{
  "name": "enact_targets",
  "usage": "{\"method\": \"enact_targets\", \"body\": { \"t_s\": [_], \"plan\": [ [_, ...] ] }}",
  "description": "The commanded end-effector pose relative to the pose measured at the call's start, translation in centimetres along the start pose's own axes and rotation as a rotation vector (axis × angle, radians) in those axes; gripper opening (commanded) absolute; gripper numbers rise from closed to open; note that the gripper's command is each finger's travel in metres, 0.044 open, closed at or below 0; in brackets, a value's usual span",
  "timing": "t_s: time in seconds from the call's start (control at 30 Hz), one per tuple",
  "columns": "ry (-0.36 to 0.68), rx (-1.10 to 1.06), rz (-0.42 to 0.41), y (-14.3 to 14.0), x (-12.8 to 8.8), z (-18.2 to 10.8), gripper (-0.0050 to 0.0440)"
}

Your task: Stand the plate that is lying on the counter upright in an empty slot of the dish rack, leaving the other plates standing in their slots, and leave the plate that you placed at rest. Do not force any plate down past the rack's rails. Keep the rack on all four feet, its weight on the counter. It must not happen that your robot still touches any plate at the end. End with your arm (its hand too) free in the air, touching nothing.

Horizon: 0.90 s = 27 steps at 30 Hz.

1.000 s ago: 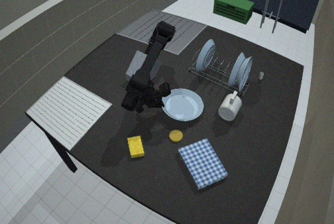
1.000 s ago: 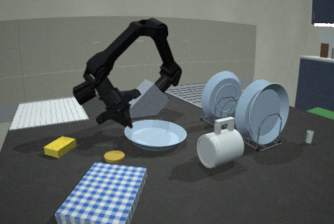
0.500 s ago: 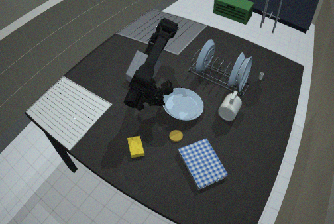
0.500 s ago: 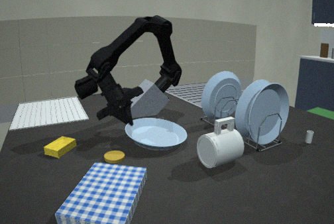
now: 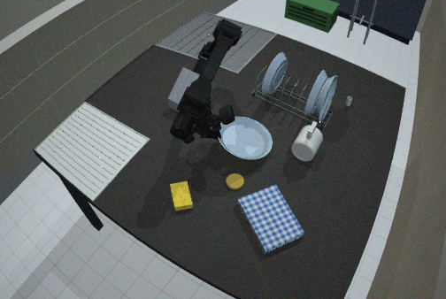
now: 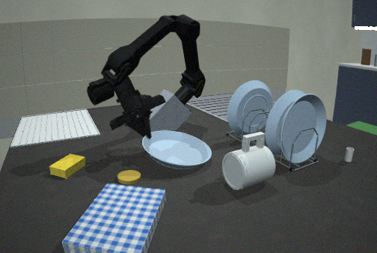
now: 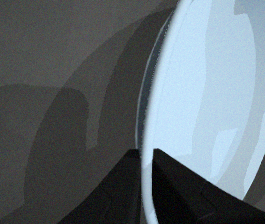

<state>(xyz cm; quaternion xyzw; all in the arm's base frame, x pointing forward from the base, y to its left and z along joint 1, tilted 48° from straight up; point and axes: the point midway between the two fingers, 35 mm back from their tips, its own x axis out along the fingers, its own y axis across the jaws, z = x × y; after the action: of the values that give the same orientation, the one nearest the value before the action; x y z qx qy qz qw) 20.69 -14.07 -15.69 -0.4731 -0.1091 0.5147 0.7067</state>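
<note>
The plate [image 5: 248, 139] [image 6: 176, 151] [image 7: 183, 100] is light blue and tilted, its rim on the gripper's side raised above the counter. Whether its far side touches the counter is unclear. My gripper [image 5: 219, 136] [image 6: 149, 135] [image 7: 143, 158] is shut on that rim, one finger on each side. The wire dish rack [image 5: 283, 105] [image 6: 304, 165] stands behind the plate. One plate [image 5: 274, 75] [image 6: 248, 108] stands at its left end, and two plates [image 5: 328, 97] [image 6: 303, 131] stand close together at its right end. Empty slots show between them. The rack's far feet are hidden.
A white mug [image 5: 306, 143] [image 6: 248, 168] lies on its side before the rack's right end. A yellow sponge [image 5: 181, 195] [image 6: 67, 165], round yellow lid [image 5: 234, 181] [image 6: 129, 177] and checked block [image 5: 271, 218] [image 6: 120, 217] lie in front. A grey block [image 5: 181, 86] [image 6: 170, 114] is beside the arm.
</note>
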Motion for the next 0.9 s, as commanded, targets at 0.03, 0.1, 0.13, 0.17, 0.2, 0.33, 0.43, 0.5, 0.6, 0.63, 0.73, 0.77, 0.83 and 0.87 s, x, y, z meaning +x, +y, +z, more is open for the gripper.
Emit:
{"method": "enact_targets", "body": {
  "t_s": [0.03, 0.1, 0.13, 0.17, 0.2, 0.33, 0.43, 0.5, 0.6, 0.63, 0.73, 0.77, 0.83, 0.87],
  "plan": [
    [-0.002, 0.000, 0.041, -0.4, -0.2, 0.0, 0.0000],
    [-0.002, 0.000, 0.048, -0.5, -0.2, 0.0, 0.0000],
    [-0.002, 0.000, 0.054, -0.6, -0.3, 0.0, 0.0000],
    [-0.003, 0.000, 0.060, -0.7, -0.3, 0.0, 0.0000],
    [-0.003, 0.000, 0.067, -0.8, -0.4, 0.0, 0.0000],
    [-0.003, 0.000, 0.079, -1.0, -0.5, 0.0, 0.0000],
    [-0.004, 0.000, 0.097, -1.3, -0.6, 0.0, 0.0000],
    [-0.004, 0.000, 0.108, -1.4, -0.7, 0.0, 0.0000],
    [-0.003, 0.000, 0.126, -1.7, -0.9, 0.0, 0.0000],
    [-0.003, 0.000, 0.132, -1.8, -0.9, 0.0, 0.0000],
    [-0.002, 0.000, 0.150, -2.1, -1.1, 0.0, 0.0000],
    [-0.002, 0.000, 0.156, -2.2, -1.1, 0.0, 0.0000],
    [-0.001, 0.000, 0.162, -2.3, -1.2, 0.0, 0.0000],
    [-0.001, 0.000, 0.162, -2.3, -1.2, 0.0, 0.0000]
  ]
}}
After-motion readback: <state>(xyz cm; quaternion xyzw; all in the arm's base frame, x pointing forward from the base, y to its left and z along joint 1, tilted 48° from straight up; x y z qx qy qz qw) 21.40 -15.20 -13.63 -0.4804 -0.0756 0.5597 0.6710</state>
